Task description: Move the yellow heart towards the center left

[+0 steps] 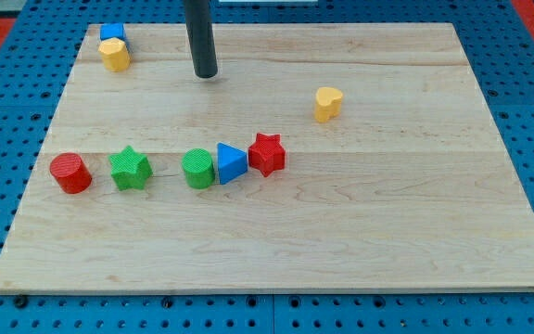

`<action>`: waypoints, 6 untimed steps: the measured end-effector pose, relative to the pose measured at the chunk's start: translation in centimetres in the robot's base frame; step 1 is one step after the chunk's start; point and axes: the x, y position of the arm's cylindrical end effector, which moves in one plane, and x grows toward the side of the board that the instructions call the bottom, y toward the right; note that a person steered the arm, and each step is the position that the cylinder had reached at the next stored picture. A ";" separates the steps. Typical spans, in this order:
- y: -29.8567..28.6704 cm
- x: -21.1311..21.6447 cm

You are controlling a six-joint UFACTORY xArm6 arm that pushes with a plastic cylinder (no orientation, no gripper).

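The yellow heart [328,103] lies on the wooden board [360,232], right of centre in the upper half. My tip [206,74] touches the board near the view's top, well to the left of the heart and apart from every block. No block is in contact with the rod.
A blue block [112,33] and a yellow block [114,55] sit together at the top left corner. A row across the middle left holds a red cylinder [69,173], green star [130,168], green cylinder [197,168], blue triangle [231,163] and red star [267,154].
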 end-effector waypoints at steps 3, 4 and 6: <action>21.9 -1.1; 25.4 4.6; 7.9 6.8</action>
